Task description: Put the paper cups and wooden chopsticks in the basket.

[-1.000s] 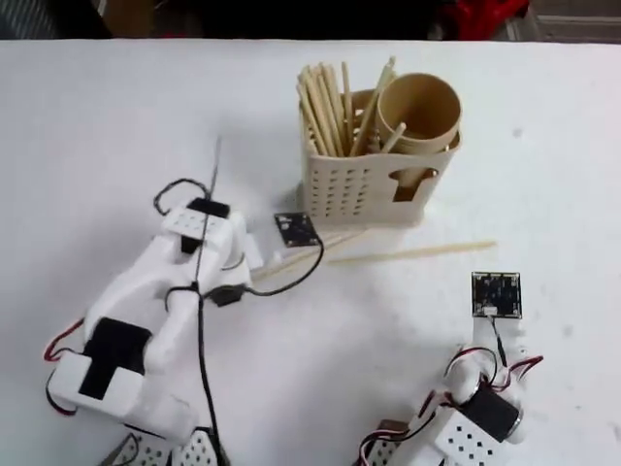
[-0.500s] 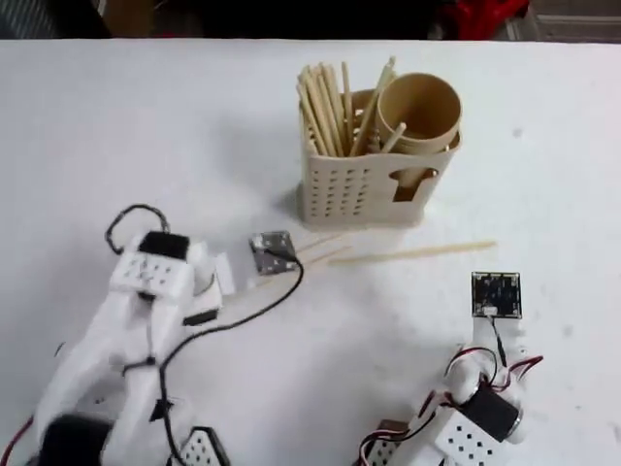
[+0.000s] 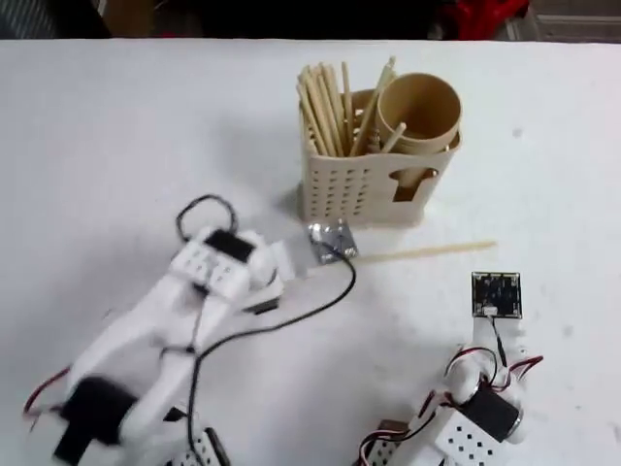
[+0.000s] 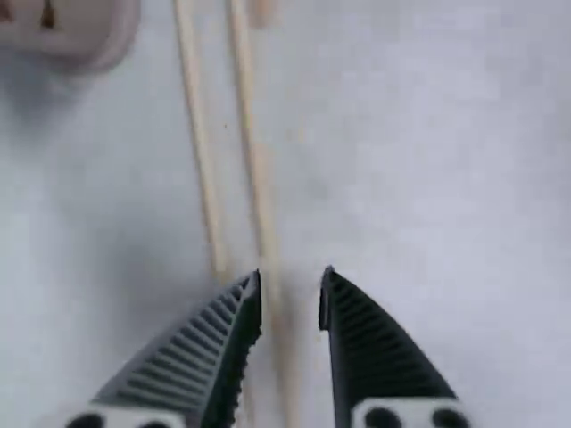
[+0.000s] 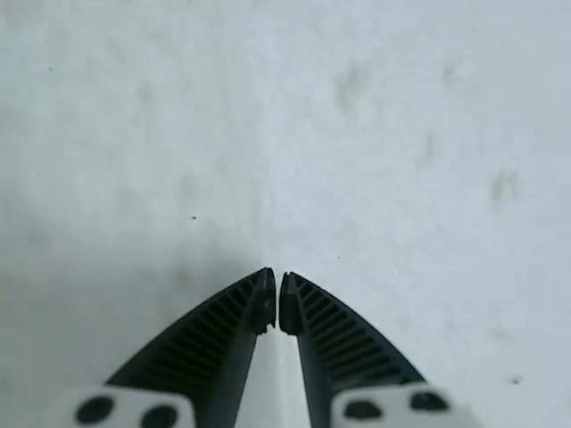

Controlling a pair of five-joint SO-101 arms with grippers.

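White table [image 3: 97,116], basket [image 3: 349,194], loose chopstick [image 3: 427,252]

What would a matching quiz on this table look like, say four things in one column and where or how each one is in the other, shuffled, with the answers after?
Things
1. paper cup
2. left gripper
3. right gripper
4. loose chopsticks

Place or state
A. shut, over bare table
B. lying on the table beside the basket
C. inside the basket
D. open, astride a chopstick

Pairs: 1-C, 2-D, 3-A, 4-B.
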